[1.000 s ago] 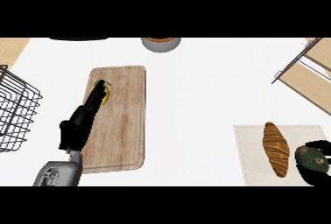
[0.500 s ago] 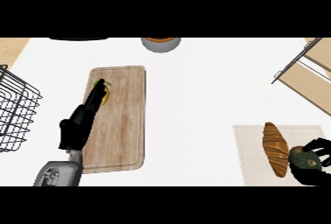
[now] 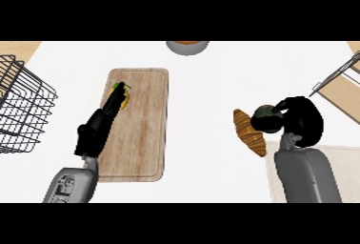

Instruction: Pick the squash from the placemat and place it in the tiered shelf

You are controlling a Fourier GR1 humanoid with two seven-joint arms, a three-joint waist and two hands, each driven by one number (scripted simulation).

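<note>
My right hand (image 3: 304,120) is shut on the dark green squash (image 3: 264,119) and holds it above the white counter, left of the tiered shelf (image 3: 343,82) at the right edge. The beige placemat (image 3: 346,159) lies at the lower right, mostly hidden by my right forearm. A brown bread loaf (image 3: 249,132) lies just below and left of the squash, beside the placemat's left edge. My left hand (image 3: 93,135) rests open on the wooden cutting board (image 3: 144,133), its straight fingers reaching over a yellow-green item (image 3: 124,97).
A black wire basket (image 3: 21,107) stands at the left edge. A grey bowl (image 3: 187,46) sits at the top centre. White counter stretches between the cutting board and the loaf.
My right hand has closed round the squash and moved up and left off the placemat. The bread loaf now lies further left and up. The left hand has stayed put.
</note>
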